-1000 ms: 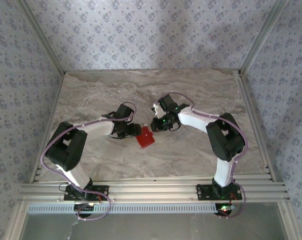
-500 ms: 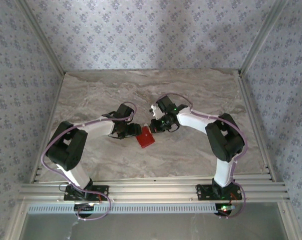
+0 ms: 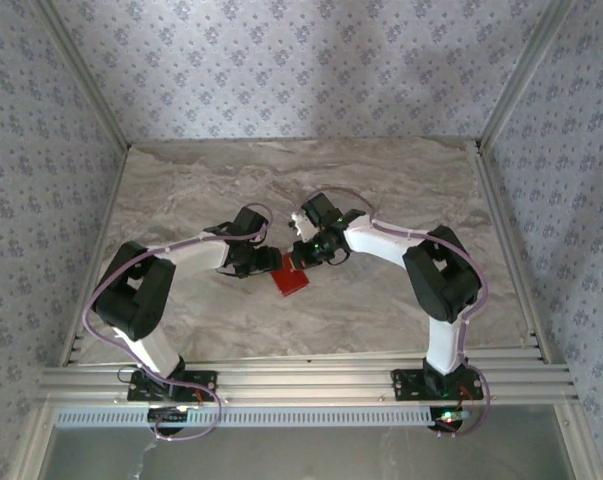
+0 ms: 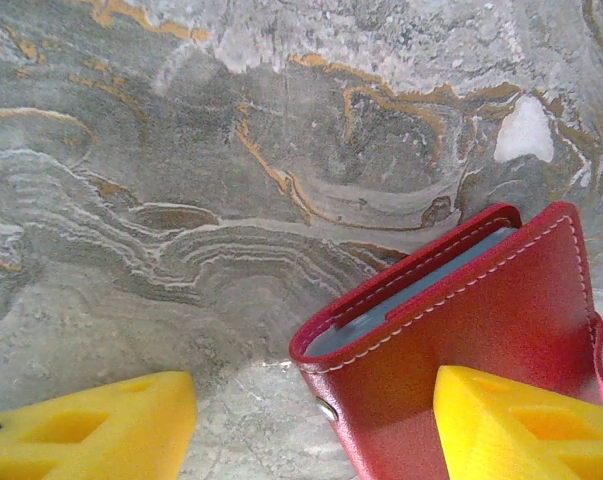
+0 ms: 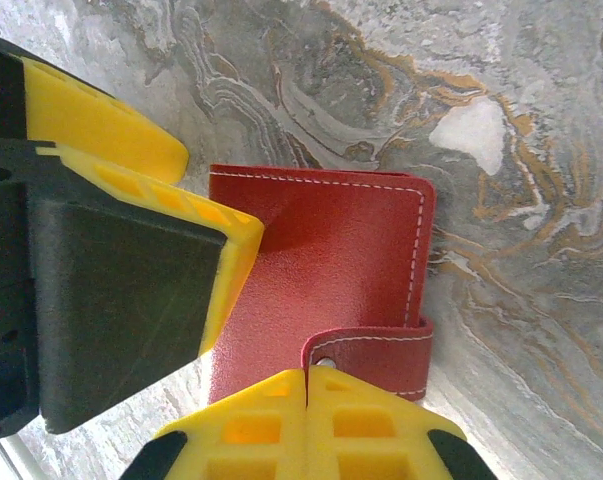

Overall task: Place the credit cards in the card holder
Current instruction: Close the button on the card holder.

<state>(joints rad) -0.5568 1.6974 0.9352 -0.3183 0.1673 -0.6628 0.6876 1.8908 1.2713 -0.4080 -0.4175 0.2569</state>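
1. The red card holder [image 3: 292, 277] lies near the middle of the marble desk [image 3: 401, 190].
2. The left end effector [image 3: 264, 262] sits at its 10 o'clock, fingers spread wide, 1 over the holder's corner, gripping nothing.
3. The right end effector [image 3: 303, 258] sits at its 1 o'clock, fingers pressed together, tips at the snap strap [image 5: 381, 350].

The card holder [image 5: 331, 250] is grained red leather with pale stitching; the desk [image 4: 181, 150] looks smooth, marble-veined stone.
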